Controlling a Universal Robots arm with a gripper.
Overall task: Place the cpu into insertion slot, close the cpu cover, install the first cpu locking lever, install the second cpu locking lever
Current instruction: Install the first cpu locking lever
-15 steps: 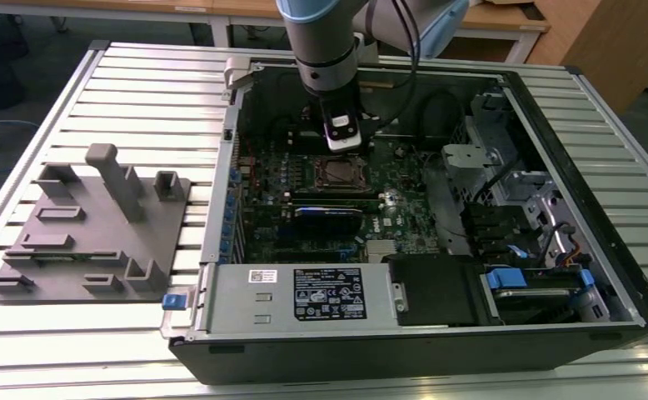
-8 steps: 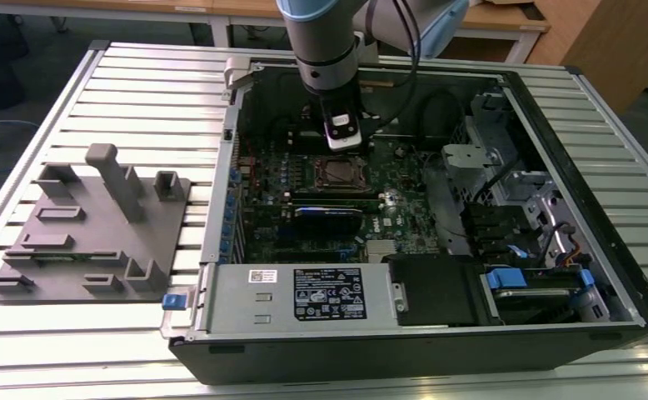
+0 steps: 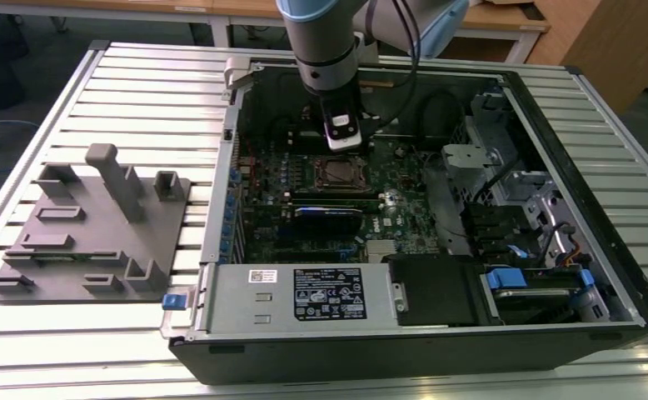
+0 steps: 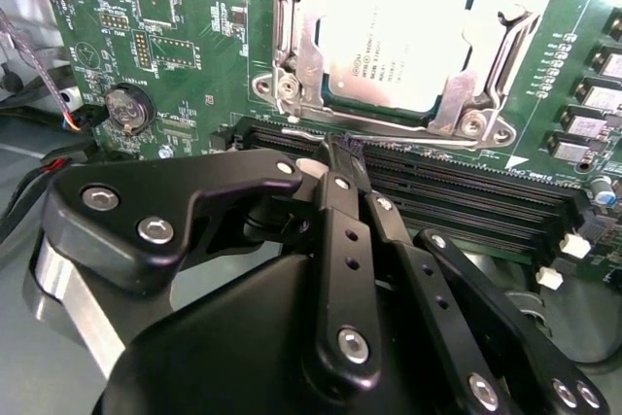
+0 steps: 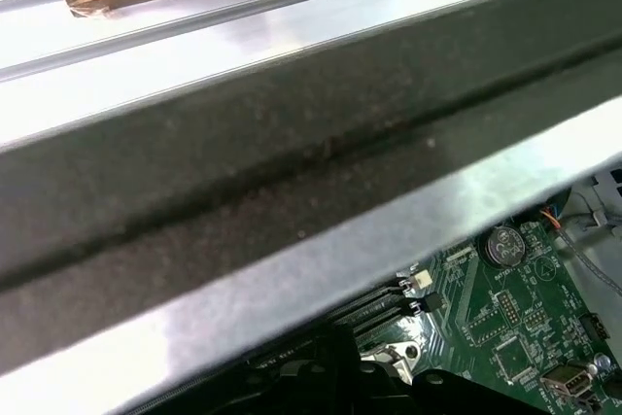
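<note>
Black linkage fingers [image 4: 335,167] of your gripper [image 3: 343,142] were pressed together with nothing between them, their tips just beside the long memory slots [image 4: 466,196] at the near edge of the socket. Your arm [image 3: 321,42] stood nearly upright, reaching down into the open computer case [image 3: 590,208] at about 12 o'clock from the insertion slot [image 3: 339,173]. You had the cpu [image 4: 398,36] lying flat in the insertion slot, its dull grey top facing up, and the cpu cover [image 4: 292,46] lay down around it as a silvery frame. Whether the locking levers were latched, I could not tell. A coin battery [image 4: 126,109] sat on the green motherboard [image 4: 194,7] at about 9 o'clock from the socket in the second wrist view. Outside the case, a grey fixture block [image 3: 91,229] rested on the slatted table [image 3: 135,75], at 9 o'clock from the case.
</note>
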